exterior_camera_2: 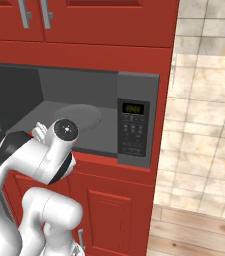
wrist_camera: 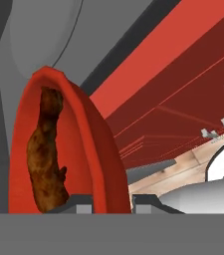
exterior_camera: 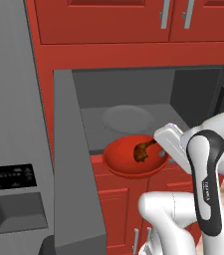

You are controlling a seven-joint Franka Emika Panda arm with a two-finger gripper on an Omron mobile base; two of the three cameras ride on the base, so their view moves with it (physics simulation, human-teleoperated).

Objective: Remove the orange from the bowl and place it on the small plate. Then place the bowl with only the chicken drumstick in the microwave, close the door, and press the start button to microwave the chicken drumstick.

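Left base view, from left to right: a tall grey fridge (exterior_camera: 9, 149) fills the left edge, and beside it the microwave's door (exterior_camera: 76, 164) stands swung open toward the camera. Centre frame, the red bowl (exterior_camera: 126, 159) hangs level at the front lip of the microwave (exterior_camera: 133, 94) opening, carrying the chicken drumstick (exterior_camera: 142, 151). No orange lies in it, so the bowl looks ready to go inside. Behind it, on the grey floor of the cavity, sits the turntable disc (exterior_camera: 127, 118), bare. At right, the white arm reaches in and the hand (wrist_camera: 112, 201) pinches the bowl's near rim between narrow fingers, as the hand view shows. The open door crowds the left side; red cabinet doors (exterior_camera: 133, 20) lie above.
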